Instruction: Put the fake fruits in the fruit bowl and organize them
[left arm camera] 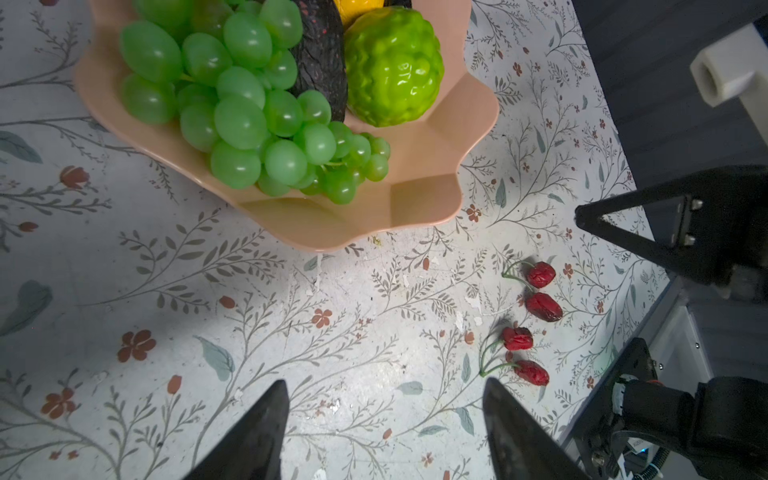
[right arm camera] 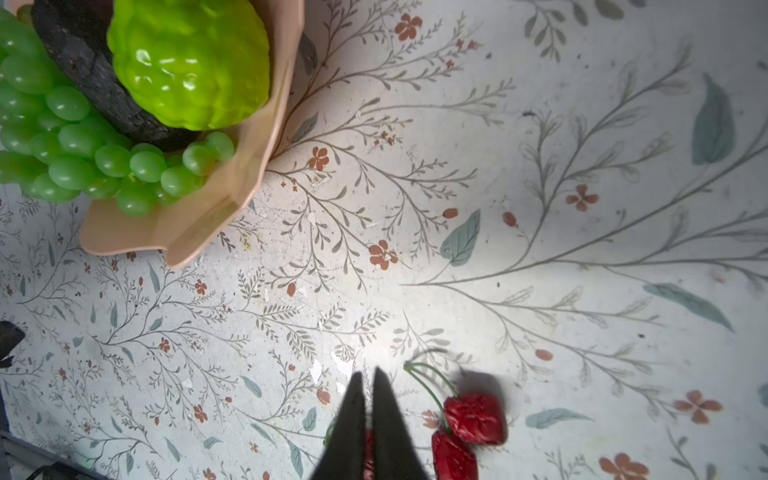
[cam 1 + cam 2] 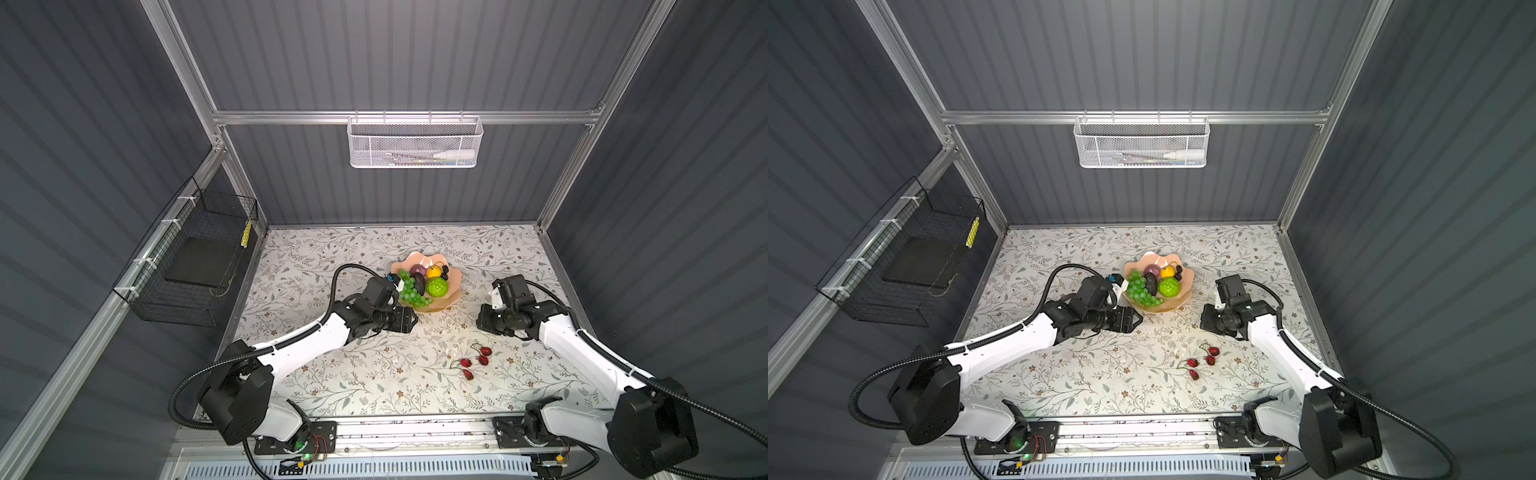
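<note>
Right wrist view: right gripper (image 2: 365, 376) has its jaws nearly together over the table (image 2: 540, 166), red cherries (image 2: 475, 413) just beside them, can't tell if it's pinching anything. Left gripper (image 1: 384, 388) gapes empty near the fruit bowl (image 1: 415, 199), which holds green grapes (image 1: 249, 104), avocado (image 1: 320, 62), bumpy lime-green ball (image 1: 392, 66).

Table cover (image 1: 124, 291): we see a pale sheet with grey sprigs and rust flowers, flaked white in spots, directly beneath the left gripper (image 1: 386, 432) and the right gripper (image 2: 368, 374).
White mesh basket (image 3: 374, 145): we find it hung on the back rail, well beyond both grippers; a white tube (image 3: 455, 155) lies inside.
Black wire basket (image 3: 174, 309): we see it on the side wall, well outboard of the left gripper, holding a flat dark slab (image 3: 199, 259) and carrying a yellow tag (image 3: 247, 233).
</note>
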`<state>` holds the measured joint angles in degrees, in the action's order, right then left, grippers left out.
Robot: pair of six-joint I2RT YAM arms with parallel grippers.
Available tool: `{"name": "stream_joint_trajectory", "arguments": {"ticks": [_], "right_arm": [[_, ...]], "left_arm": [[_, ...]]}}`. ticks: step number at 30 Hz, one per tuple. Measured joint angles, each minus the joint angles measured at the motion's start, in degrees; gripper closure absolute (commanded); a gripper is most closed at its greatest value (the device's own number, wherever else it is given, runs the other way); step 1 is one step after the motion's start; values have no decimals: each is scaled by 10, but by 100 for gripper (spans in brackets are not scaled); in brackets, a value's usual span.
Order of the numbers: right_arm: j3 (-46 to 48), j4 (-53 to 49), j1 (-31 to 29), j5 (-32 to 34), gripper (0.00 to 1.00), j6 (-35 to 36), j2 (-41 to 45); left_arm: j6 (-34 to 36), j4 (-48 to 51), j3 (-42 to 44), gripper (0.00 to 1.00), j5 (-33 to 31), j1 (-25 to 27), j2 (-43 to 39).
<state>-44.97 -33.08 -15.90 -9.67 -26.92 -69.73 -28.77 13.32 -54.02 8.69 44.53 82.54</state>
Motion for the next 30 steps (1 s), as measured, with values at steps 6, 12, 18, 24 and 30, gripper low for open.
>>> {"name": "stream_joint_trajectory", "arguments": {"ticks": [6,12,18,24,30], "right_arm": [[-24,-35,-3,16,46,57,-65],[-39,-53,-27,9,40,98,-137],[-49,-64,-47,4,37,113,-182],[-45,-69,-53,0,38,102,-195],[-30,-70,-56,-2,40,85,-189]], "left_arm": [[0,7,-16,25,-2,0,16],[0,10,-17,25,-2,0,18],[1,11,-19,24,-5,0,22],[2,12,-19,23,-10,0,22],[3,12,-19,23,-12,0,22]]}}
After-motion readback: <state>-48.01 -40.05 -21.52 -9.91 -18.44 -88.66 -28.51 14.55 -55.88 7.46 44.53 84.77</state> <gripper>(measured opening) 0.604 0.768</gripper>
